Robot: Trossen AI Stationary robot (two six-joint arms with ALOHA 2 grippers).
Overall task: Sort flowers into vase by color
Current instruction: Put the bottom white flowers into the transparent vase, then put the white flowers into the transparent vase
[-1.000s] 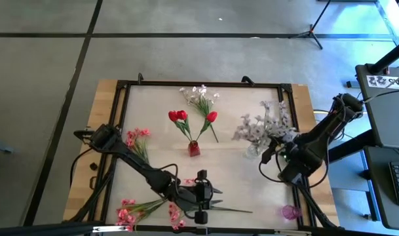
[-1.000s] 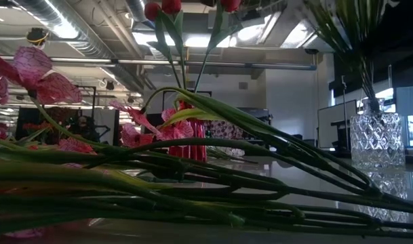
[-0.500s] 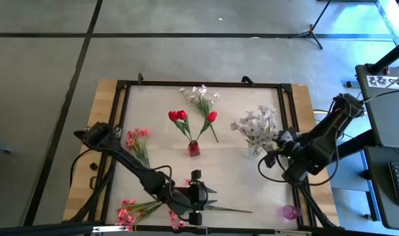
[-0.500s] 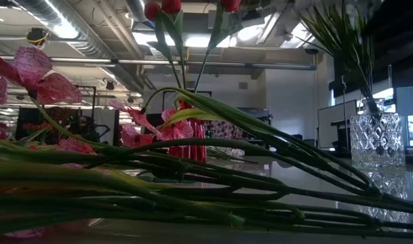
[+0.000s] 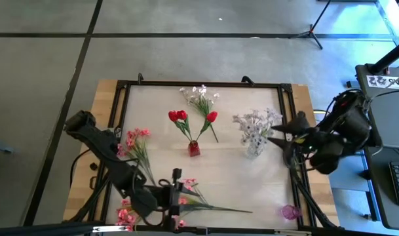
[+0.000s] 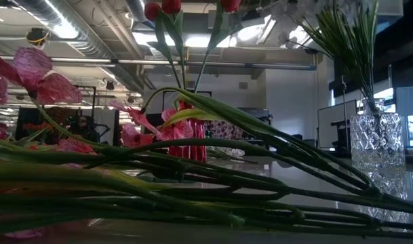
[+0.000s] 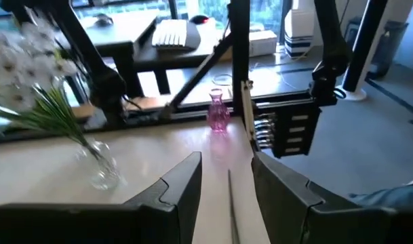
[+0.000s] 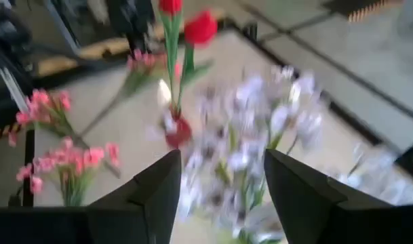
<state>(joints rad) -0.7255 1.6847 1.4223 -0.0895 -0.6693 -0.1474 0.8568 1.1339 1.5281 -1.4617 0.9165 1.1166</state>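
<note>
A clear vase point(image 5: 253, 151) holds a bunch of whitish flowers point(image 5: 255, 124); the flowers show blurred in the right wrist view point(image 8: 253, 142). My right gripper point(image 5: 285, 131) hangs open above and to the right of that bunch. Red blooms point(image 5: 178, 116) stand in a small red vase point(image 5: 194, 149). A pink spray point(image 5: 189, 186) lies on the table, its long stem point(image 7: 230, 203) running toward the near right. My left gripper point(image 5: 181, 195) hovers open over the spray's bloom end, its fingers point(image 7: 186, 183) on either side of the stem, clear of it.
A whitish sprig point(image 5: 200, 97) lies at the far middle. More pink sprays lie at the left point(image 5: 137, 139) and the near left point(image 5: 127, 213). A small pink vase point(image 5: 289, 212) stands in the near right corner. A black frame point(image 5: 199, 84) rims the table.
My right gripper has let go of the whitish bunch and risen away toward the table's right edge; the bunch has swung more upright in the clear vase. My left gripper has risen and drawn back toward the left edge along the pink spray, which stays on the table.
</note>
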